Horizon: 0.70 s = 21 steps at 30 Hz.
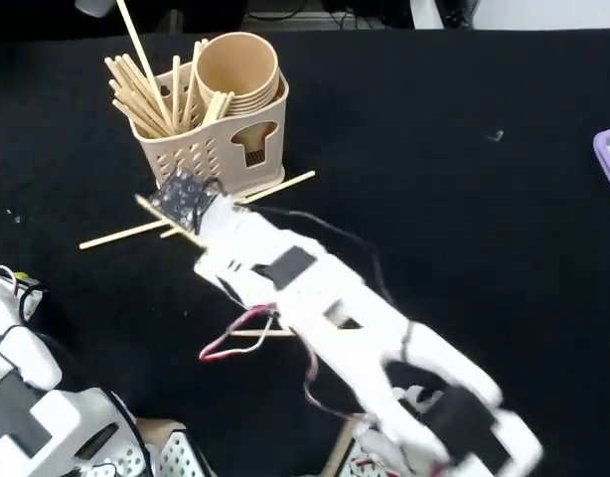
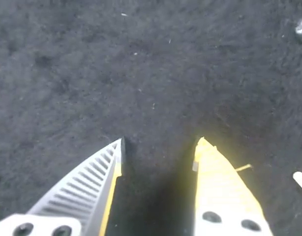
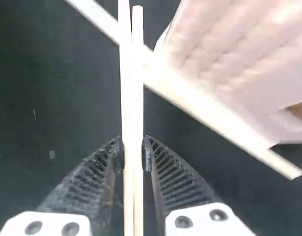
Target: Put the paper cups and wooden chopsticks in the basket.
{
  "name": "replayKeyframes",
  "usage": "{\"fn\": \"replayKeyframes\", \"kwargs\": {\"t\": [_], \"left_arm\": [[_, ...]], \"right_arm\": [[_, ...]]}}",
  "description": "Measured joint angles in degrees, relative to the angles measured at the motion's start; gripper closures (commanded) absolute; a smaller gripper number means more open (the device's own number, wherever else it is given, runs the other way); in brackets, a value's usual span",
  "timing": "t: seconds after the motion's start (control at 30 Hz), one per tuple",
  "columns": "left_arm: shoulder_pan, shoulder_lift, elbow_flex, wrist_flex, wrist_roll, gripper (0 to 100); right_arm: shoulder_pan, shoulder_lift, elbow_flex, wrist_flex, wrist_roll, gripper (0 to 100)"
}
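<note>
The black desk [image 1: 464, 199] carries everything. The white right arm [image 1: 325, 298] stretches across it from the near edge to a spot just in front of the basket [image 1: 211, 149], which stands upright at the far left of the desk. The left arm [image 1: 27, 397] sits at the near left corner, well apart from the basket. A stack of paper cups [image 1: 237, 68] stands in one side of the basket, and a bundle of wooden chopsticks [image 1: 146, 94] leans in the other. The right gripper [image 3: 133, 145] has its black fingers [image 3: 99, 172] pinching two chopsticks [image 3: 131, 73] held side by side, close to the basket wall. A long chopstick [image 1: 116, 236] lies on the desk before the basket, crossing under the held pair. One more loose chopstick [image 1: 260, 333] lies beside the right arm. The left gripper [image 2: 158, 147] rests on bare desk, its fingers [image 2: 92, 182] spread and holding nothing.
</note>
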Motion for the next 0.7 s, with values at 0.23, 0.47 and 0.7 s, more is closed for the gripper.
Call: {"fn": "replayKeyframes", "kwargs": {"t": [0.23, 0.47, 0.7], "left_arm": [[0.1, 4.6, -3.0, 0.1, 0.0, 76], [0.1, 6.5, -4.6, 0.1, 0.0, 76], [0.1, 6.5, -4.6, 0.1, 0.0, 76]], "right_arm": [[-0.8, -18.6, -2.3, 0.2, -4.9, 98.8], [0.2, -22.8, -16.2, -0.3, -12.4, 98.7], [5.8, -16.4, -26.2, -14.4, -21.4, 98.7]]}}
